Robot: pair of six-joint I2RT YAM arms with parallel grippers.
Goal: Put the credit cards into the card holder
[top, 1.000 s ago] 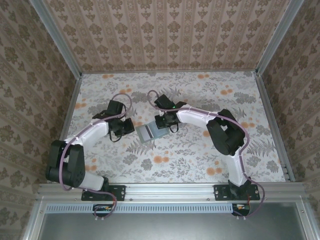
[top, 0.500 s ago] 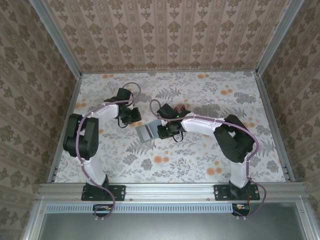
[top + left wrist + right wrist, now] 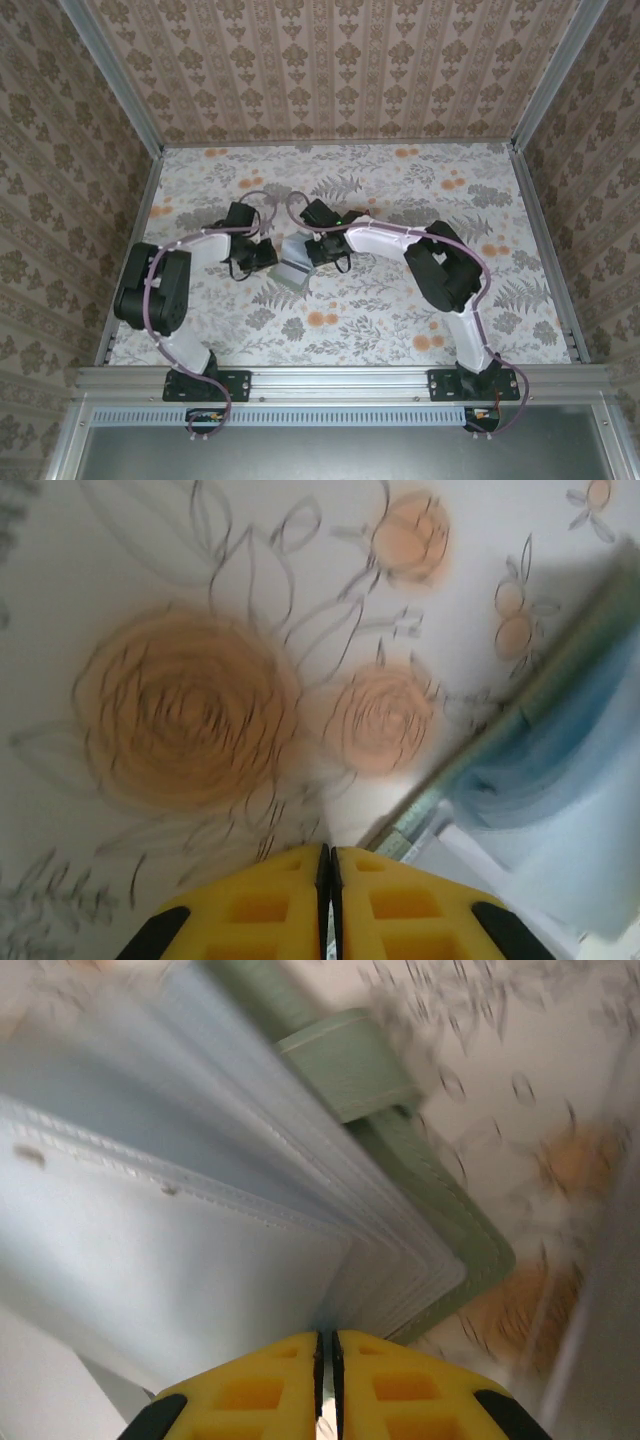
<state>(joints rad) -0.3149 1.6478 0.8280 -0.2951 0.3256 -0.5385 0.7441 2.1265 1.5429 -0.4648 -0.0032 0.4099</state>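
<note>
The card holder lies open mid-table, a grey-green cover with several clear sleeves fanned out. My right gripper is at its right edge. In the right wrist view the yellow fingers are pressed together with a thin pale sleeve edge between them, the green cover and its strap tab lying beyond. My left gripper is just left of the holder, low over the cloth. It is slightly open with nothing sticking out, and the holder's edge passes to its right. The credit cards are hidden.
A floral cloth covers the table, walled by patterned panels with metal posts at the sides. Both arms bend inward, elbows raised over the cloth. Open cloth lies toward the back and the front.
My left gripper swung toward the back, then returned beside the holder's left edge. The right gripper stayed at the holder, which shifted and turned slightly.
</note>
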